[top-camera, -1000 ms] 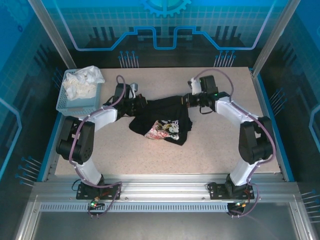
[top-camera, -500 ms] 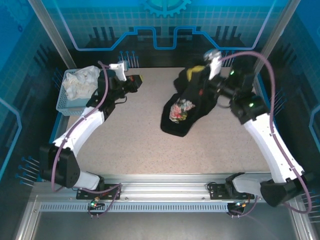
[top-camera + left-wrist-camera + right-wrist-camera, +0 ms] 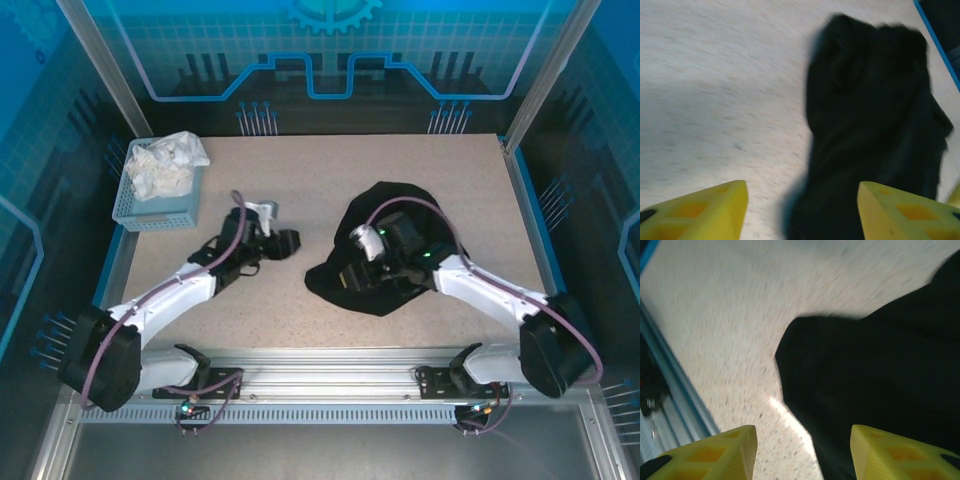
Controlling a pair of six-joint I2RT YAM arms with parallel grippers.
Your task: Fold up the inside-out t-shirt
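Black soft-fabric t-shirt (image 3: 395, 200) is bunched on the speckled beige surface (image 3: 300, 180), both jaws parted and empty; flattening is judged needed before folding.

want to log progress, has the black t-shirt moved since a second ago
Yes. The black soft-fabric t-shirt has shifted right, farther from the blue plastic basket, and its printed graphic no longer shows.

The left arm (image 3: 170, 295) is lying low, stretching forward toward the middle. The left gripper (image 3: 802, 189) is pointing right, its yellow fingers (image 3: 705, 210) standing apart and holding nothing. The right arm (image 3: 490, 290) is bending inward from its base. The right gripper (image 3: 803, 431) is tilting down and leftward, its fingers (image 3: 900, 452) likewise spread and gripping nothing.
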